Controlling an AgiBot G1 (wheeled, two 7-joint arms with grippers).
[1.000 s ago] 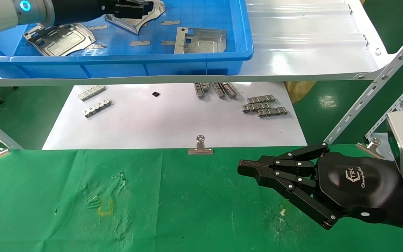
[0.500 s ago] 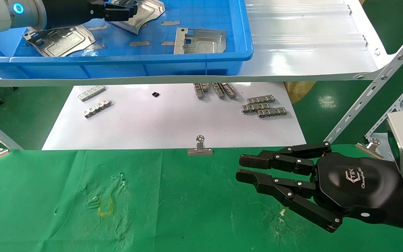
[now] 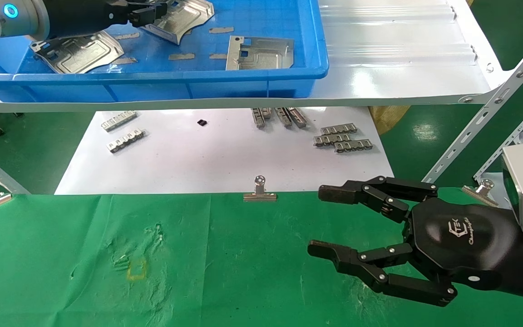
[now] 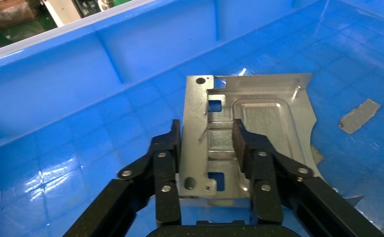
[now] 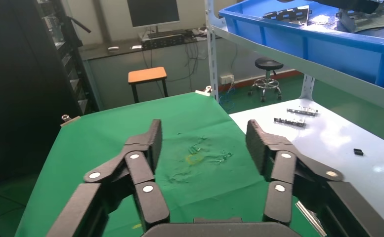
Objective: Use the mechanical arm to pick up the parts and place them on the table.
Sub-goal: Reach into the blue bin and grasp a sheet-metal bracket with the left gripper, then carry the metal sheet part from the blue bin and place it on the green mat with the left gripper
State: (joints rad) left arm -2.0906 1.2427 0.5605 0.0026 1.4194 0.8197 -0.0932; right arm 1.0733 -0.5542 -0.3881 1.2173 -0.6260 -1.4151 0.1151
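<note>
My left mechanical arm reaches into a blue bin (image 3: 152,75) on the shelf. Its gripper (image 3: 152,11) is open, and its jaws straddle the near strip of a silver stamped part (image 3: 189,18) lying in the bin. In the left wrist view the gripper (image 4: 206,131) has one finger at the edge of that part (image 4: 264,108) and the other on its embossed rib. Two more parts (image 3: 77,50) (image 3: 261,53) lie in the bin. My right gripper (image 3: 323,221) is open and empty just above the right side of the green table (image 3: 225,272); it also shows in the right wrist view (image 5: 204,131).
A glossy white shelf (image 3: 402,54) carries the bin. Below it, a white sheet (image 3: 220,154) holds small toothed strips (image 3: 343,137). Binder clips (image 3: 259,190) pin the cloth's far edge. Slanted metal struts (image 3: 484,113) stand at the right.
My right gripper has opened about halfway from shut. My left gripper has drawn back to the left over the part, which has stayed in place.
</note>
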